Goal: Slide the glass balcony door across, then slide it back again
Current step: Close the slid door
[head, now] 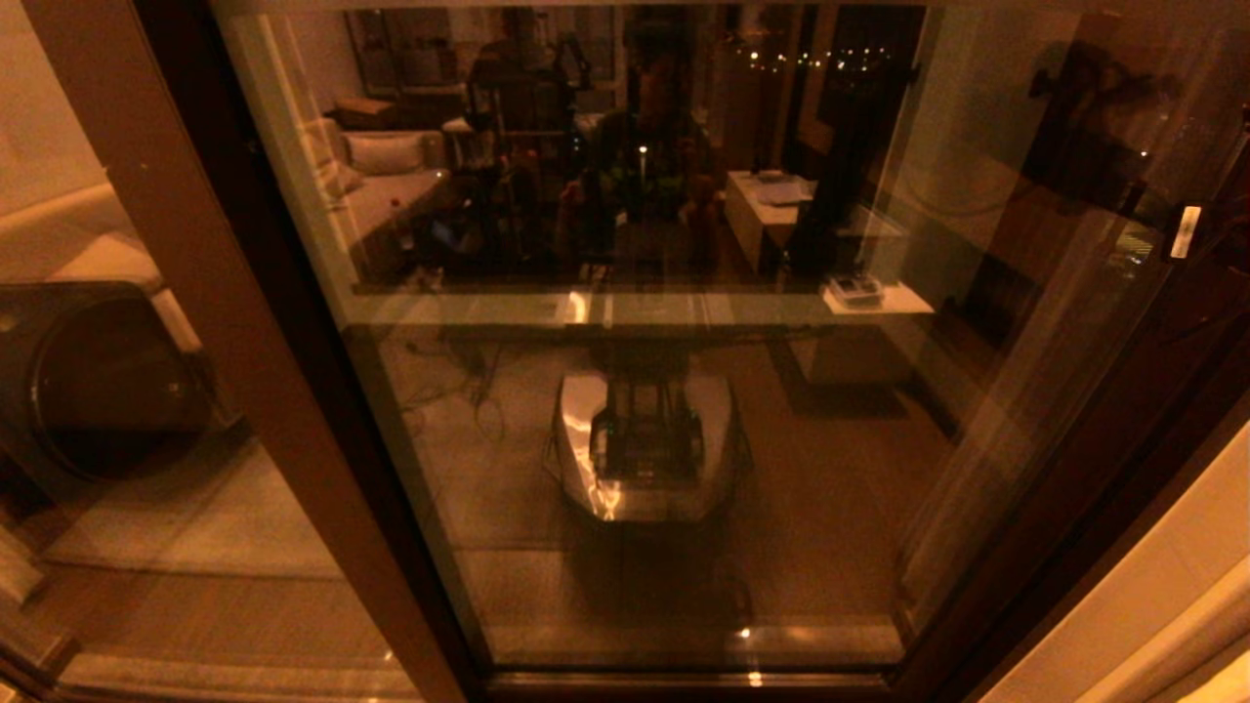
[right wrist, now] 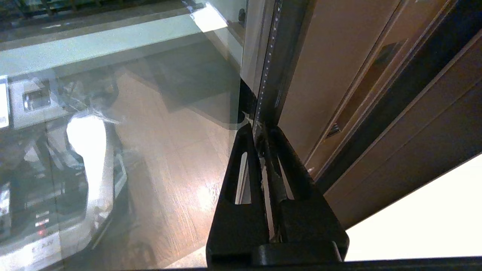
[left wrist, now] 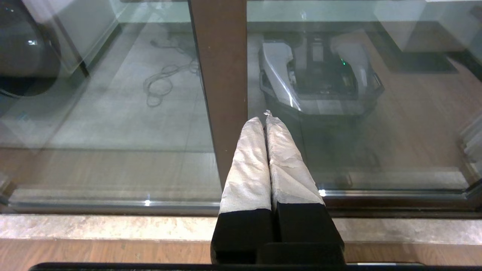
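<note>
The glass balcony door (head: 645,391) fills the middle of the head view, a tall reflective pane in a dark brown frame. Its right stile (right wrist: 320,75) carries a narrow recessed handle slot (right wrist: 339,126). My right gripper (right wrist: 260,128) is shut, its black fingertips pointing at the dark inner edge of that stile beside the glass; whether they touch it I cannot tell. My left gripper (left wrist: 263,118) is shut with nothing in it. Its white-wrapped fingers (left wrist: 248,162) point at the right edge of the plain lighter-brown stile (left wrist: 222,75). Neither gripper shows in the head view.
The fixed glass panel (head: 146,469) stands to the left, with a round-doored washing machine (head: 98,381) behind it. A marble sill (left wrist: 113,226) and the door track run along the floor. A pale wall (head: 1152,605) closes the right side. My own base is mirrored in the glass.
</note>
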Robot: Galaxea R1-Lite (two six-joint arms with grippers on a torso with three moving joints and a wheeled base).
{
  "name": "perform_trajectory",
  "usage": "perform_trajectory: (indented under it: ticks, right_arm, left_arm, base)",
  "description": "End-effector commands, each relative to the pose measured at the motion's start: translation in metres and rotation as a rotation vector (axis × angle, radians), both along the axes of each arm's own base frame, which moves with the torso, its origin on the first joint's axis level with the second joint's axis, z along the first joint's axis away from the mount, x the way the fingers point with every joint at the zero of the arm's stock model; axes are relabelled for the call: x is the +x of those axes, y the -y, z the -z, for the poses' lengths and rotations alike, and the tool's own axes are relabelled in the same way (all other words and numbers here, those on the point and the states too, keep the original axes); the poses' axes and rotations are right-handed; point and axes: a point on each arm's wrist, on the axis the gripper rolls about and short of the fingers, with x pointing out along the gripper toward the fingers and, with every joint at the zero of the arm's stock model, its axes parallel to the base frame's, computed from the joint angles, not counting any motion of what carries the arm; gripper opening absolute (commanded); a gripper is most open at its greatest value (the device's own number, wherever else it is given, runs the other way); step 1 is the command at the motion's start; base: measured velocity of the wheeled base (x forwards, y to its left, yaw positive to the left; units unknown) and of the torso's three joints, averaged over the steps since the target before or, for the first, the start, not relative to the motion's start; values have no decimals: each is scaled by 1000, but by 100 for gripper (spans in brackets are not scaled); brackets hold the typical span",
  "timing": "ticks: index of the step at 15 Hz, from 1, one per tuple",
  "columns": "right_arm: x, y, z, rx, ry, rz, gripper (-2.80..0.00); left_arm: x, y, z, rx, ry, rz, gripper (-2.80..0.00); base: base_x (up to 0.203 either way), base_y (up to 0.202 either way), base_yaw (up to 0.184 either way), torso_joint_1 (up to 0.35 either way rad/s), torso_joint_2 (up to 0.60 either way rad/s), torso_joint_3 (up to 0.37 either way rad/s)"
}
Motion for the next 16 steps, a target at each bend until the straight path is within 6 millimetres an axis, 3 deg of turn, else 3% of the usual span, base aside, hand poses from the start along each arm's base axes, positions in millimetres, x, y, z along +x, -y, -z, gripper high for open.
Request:
perform_trajectory:
  ticks: [1, 16]
  right_arm:
    - [2, 2, 1, -2, 3, 7, -280]
    - [3, 11, 5, -1, -9, 25, -280]
  left_arm:
    - [0, 0, 0, 0, 1, 0, -280]
    - [0, 0, 0, 0, -1, 0, -280]
  base:
    - [0, 0, 0, 0, 0, 0]
    - [0, 0, 0, 0, 0, 0]
